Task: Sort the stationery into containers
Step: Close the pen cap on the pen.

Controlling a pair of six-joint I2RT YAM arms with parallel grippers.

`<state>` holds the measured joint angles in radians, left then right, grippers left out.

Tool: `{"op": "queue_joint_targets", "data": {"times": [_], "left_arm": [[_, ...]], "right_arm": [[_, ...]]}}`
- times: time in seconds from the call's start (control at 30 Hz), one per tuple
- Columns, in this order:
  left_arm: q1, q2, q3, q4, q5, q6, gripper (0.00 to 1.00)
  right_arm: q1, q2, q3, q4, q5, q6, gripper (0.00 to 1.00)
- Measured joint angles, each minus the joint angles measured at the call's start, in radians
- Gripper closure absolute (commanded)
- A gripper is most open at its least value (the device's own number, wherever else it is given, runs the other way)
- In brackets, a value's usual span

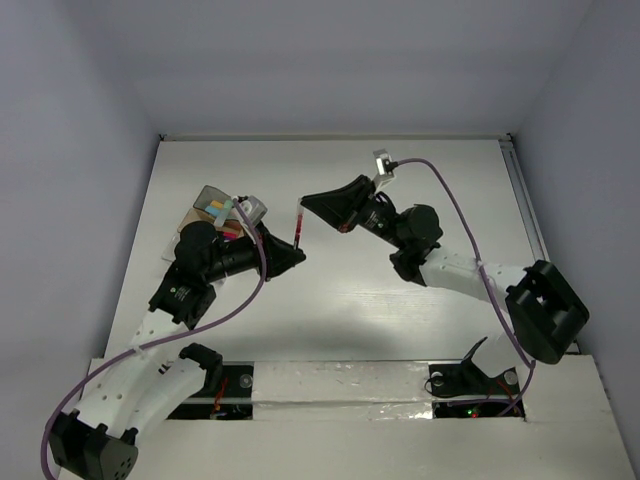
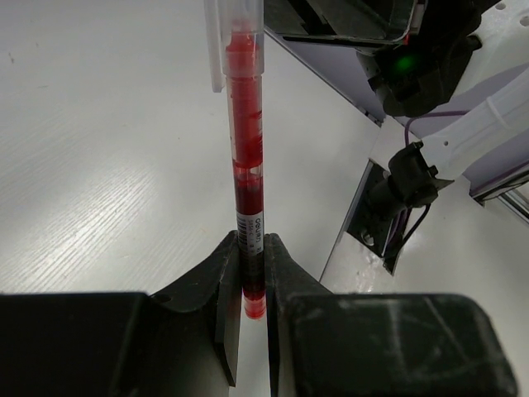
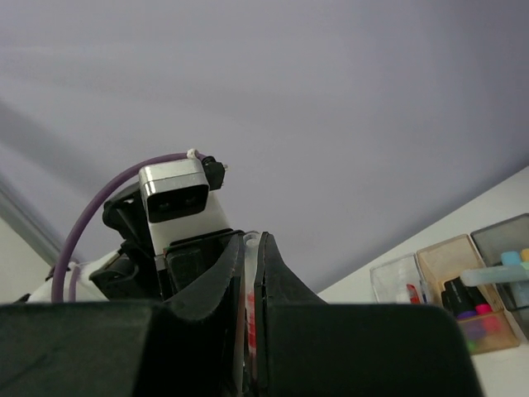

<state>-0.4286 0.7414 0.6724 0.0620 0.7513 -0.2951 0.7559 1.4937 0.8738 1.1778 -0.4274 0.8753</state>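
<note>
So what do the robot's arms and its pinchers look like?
The left arm and right arm are white tubes with chunky black joints. A purple cable runs along each one. The left gripper and right gripper are black with two flat, wedge-shaped fingers, and a silver camera box sits on each wrist.

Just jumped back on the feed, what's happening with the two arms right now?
Both arms are clamped on one red pen over the table: the left gripper pinches its tail end, the right gripper its capped end. It looks like a handover. The containers behind the left arm already hold several highlighters.
</note>
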Motion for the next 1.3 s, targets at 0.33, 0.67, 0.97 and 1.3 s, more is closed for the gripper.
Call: {"op": "queue_joint_targets", "data": {"times": [0.33,0.67,0.97,1.3], "left_arm": [[0.005,0.000,-0.010,-0.009,0.009,-0.002,1.00],[0.005,0.013,-0.010,-0.053,0.001,-0.021,1.00],[0.002,0.039,-0.010,-0.119,0.006,-0.027,1.00],[-0.018,0.102,0.030,-0.269,0.012,0.001,1.00]], "right_arm": [[0.018,-0.068,-0.025,-0.117,0.034,-0.109,1.00],[0.018,-0.085,0.039,-0.351,0.016,-0.170,1.00],[0.031,-0.107,0.027,-0.465,0.018,-0.230,1.00],[0.056,-0.126,-0.091,-0.405,0.081,-0.221,1.00]]}}
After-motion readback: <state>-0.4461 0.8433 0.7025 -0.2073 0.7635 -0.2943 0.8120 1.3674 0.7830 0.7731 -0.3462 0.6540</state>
